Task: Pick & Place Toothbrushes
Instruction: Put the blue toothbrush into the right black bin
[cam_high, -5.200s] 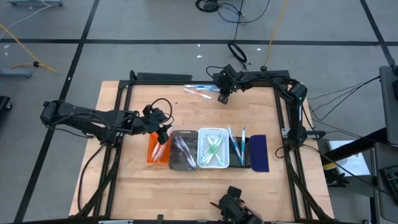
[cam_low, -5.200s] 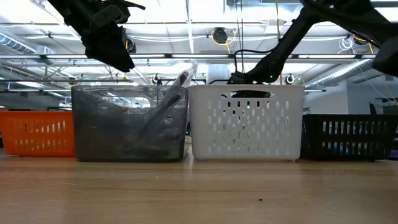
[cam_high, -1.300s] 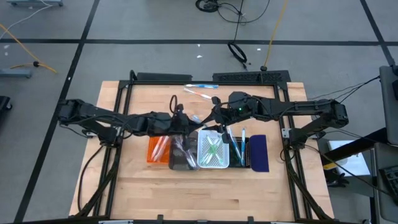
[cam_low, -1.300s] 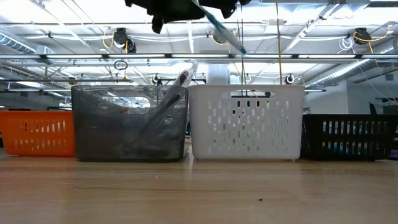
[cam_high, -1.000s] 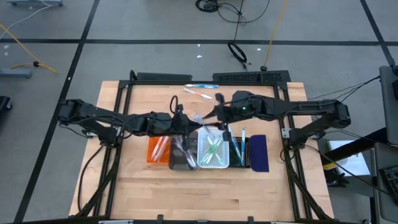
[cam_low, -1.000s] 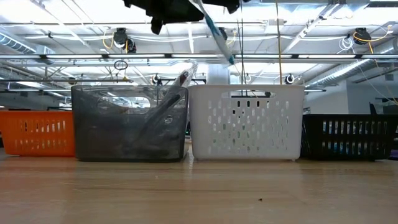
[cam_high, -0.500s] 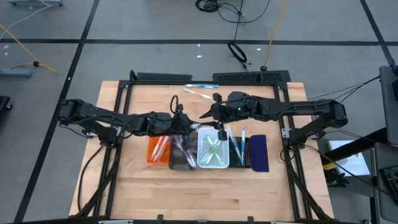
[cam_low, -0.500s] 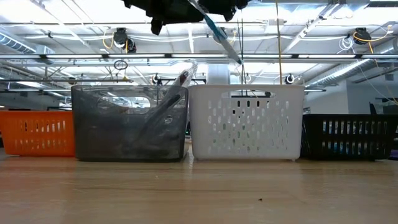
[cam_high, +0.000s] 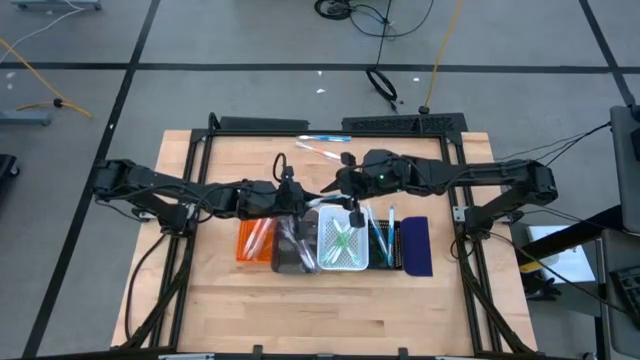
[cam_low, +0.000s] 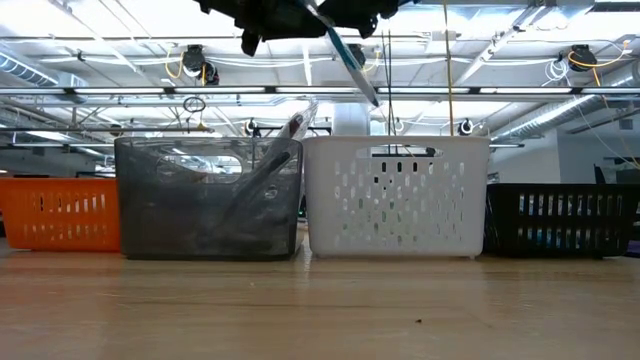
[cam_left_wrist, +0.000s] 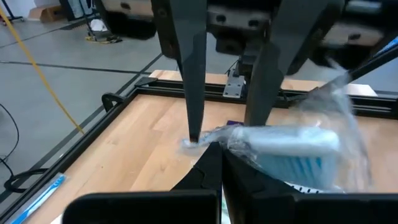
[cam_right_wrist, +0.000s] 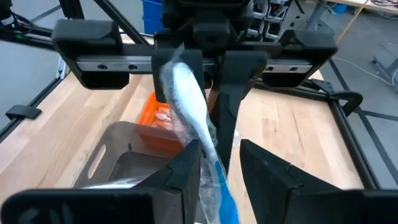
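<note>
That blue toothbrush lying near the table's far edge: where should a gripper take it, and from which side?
Mid-handle of the blue toothbrush, from above, fingers across its thin width. It lies flat on the table along the far edge, with a paler toothbrush close on its near side, so a narrow opening seems wise. Right gripper and left gripper hover over the trays.

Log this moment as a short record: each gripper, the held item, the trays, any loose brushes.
left gripper: above the far end of the grey tray, shut on the wrapped toothbrush
right gripper: facing it, near the far edge of the white tray, open around the same brush
wrapped toothbrush: blue, tilted, in the air above the trays
tray row: orange tray, grey, white, black tray, navy tray
loose toothbrushes: on the table's far side
</note>
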